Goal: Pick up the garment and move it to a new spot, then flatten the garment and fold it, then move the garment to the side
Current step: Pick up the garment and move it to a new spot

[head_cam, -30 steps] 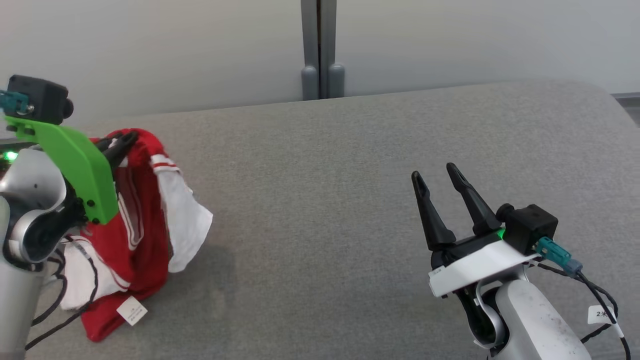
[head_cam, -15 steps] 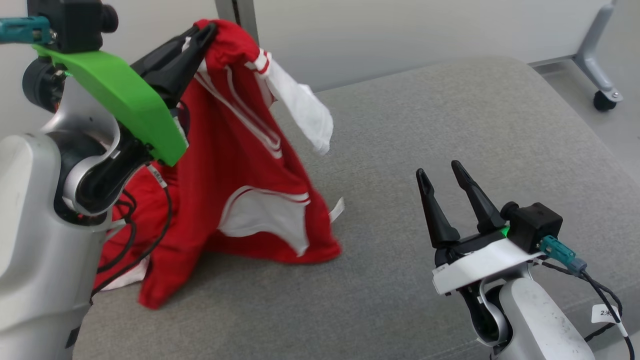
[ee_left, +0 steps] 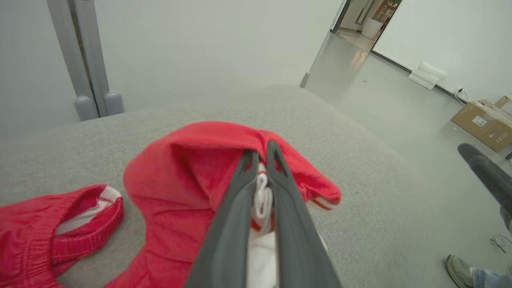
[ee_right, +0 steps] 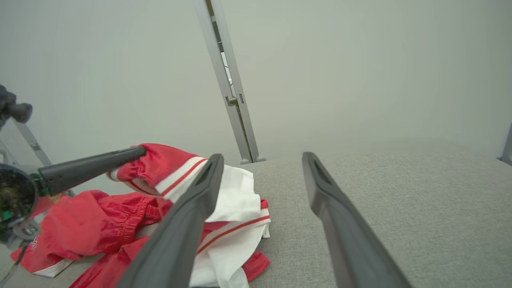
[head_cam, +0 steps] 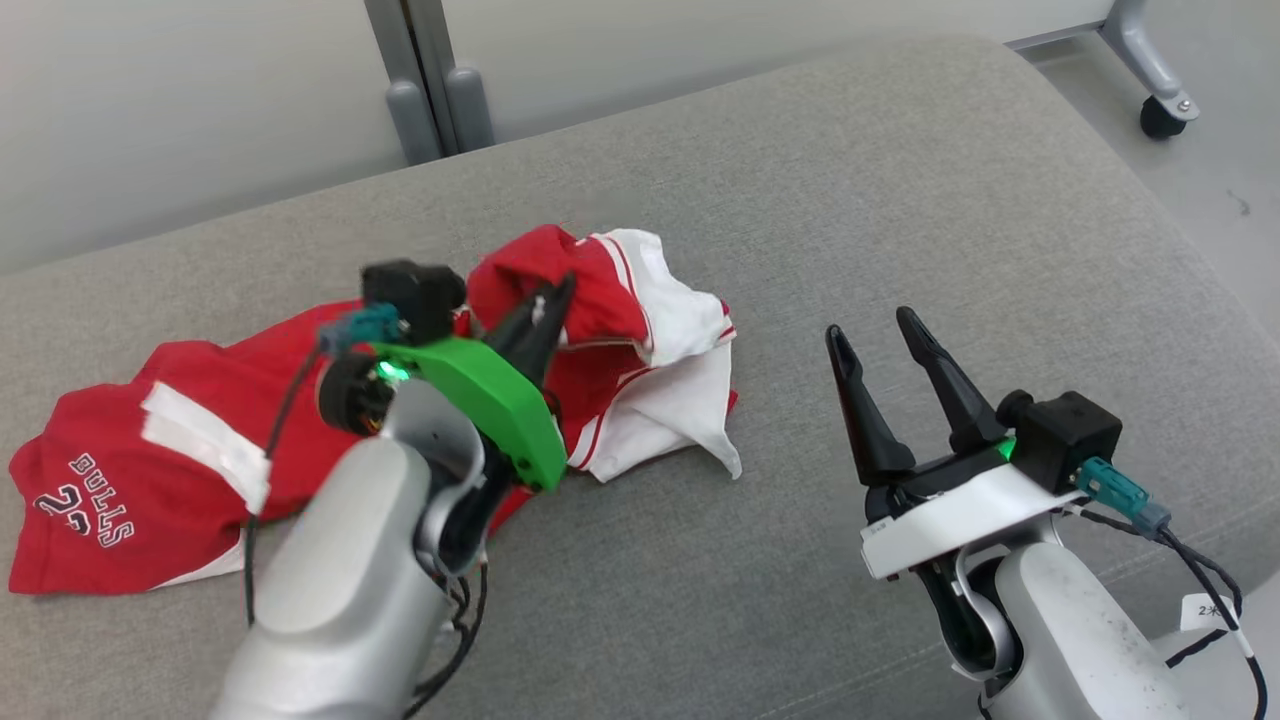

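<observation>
surf: grey woven-fabric padded bench, rounded far-R corner | on it: crumpled red-and-white knit garment, L edge to ctr, white part bunched at R end

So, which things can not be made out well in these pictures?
- Head view: the left arm covers the middle of the garment; its printed number is too creased to read.
- Left wrist view: the left claw hides the fabric it pinches; beyond the shoe, the person is cut off by the bottom edge; the label on the box is too small.
</observation>
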Robot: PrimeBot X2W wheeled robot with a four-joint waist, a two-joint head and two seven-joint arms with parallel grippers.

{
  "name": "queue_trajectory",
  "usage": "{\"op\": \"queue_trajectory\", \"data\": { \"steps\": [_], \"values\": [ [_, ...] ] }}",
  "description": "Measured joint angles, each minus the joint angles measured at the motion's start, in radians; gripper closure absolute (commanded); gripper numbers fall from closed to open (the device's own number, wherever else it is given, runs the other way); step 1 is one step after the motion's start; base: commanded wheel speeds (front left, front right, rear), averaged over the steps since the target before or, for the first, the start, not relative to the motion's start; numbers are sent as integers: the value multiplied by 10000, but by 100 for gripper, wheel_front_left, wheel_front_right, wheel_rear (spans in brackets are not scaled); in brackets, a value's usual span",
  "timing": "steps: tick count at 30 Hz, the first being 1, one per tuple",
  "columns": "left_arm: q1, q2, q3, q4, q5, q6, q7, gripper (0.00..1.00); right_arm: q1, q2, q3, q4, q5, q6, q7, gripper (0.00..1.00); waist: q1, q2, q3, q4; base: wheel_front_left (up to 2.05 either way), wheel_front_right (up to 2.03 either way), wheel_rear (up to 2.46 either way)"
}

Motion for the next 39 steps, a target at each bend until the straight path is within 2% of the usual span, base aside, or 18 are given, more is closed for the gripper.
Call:
{"op": "queue_trajectory", "data": {
  "steps": [1, 2, 5, 9, 13, 16, 24, 29, 35, 39],
  "values": [
    [80, -125, -245, 485, 65, -10, -290, 78, -28, -25, 52, 33, 15, 0, 0, 0, 0, 0, 30, 42, 0, 0, 0],
    [96, -178, -426, 840, 151, -17, -466, 0, -62, -36, 109, 48, 25, 0, 0, 0, 0, 0, 44, 80, 0, 0, 0],
    [65, -305, -980, 1799, 284, -54, -1139, 0, -159, -75, 224, 127, 58, 0, 0, 0, 0, -1, 57, 245, 0, 0, 0],
    [-274, -372, -1515, 2075, 476, -65, -1975, 0, -143, -130, 242, 211, 98, 0, 0, 0, 0, 0, 17, 495, 0, 0, 0],
    [-509, -190, -1486, 1958, 627, -67, -2798, 0, -96, -138, 182, 230, 98, 0, 0, 0, 0, 0, -79, 801, 0, 0, 0],
    [-464, 88, -1254, 1645, 750, 230, -3189, 0, 18, -140, 115, 222, 98, 0, 0, 0, 0, -1, -194, 1029, 0, 0, 0],
    [1288, 943, -130, -29, 926, 1360, -3591, 0, 366, -244, -288, 115, 48, 0, 0, 0, 0, 0, -513, 1632, 0, 0, 0],
    [2910, 1325, 1321, -1452, 1352, 1964, -3649, 0, 535, -282, -598, 130, 23, 0, 0, 0, 0, -1, -702, 1913, 0, 0, 0],
    [4757, 1064, 2805, -2456, 1914, 2098, -3649, 0, 885, -357, -871, 130, -17, 0, 0, 0, 0, -1, -851, 2003, 0, 0, 0],
    [5309, 704, 3078, -2445, 2213, 1783, -3649, 0, 929, -353, -932, 82, -63, 0, 0, 0, 0, -1, -857, 1973, 0, 0, 0]
  ]
}}
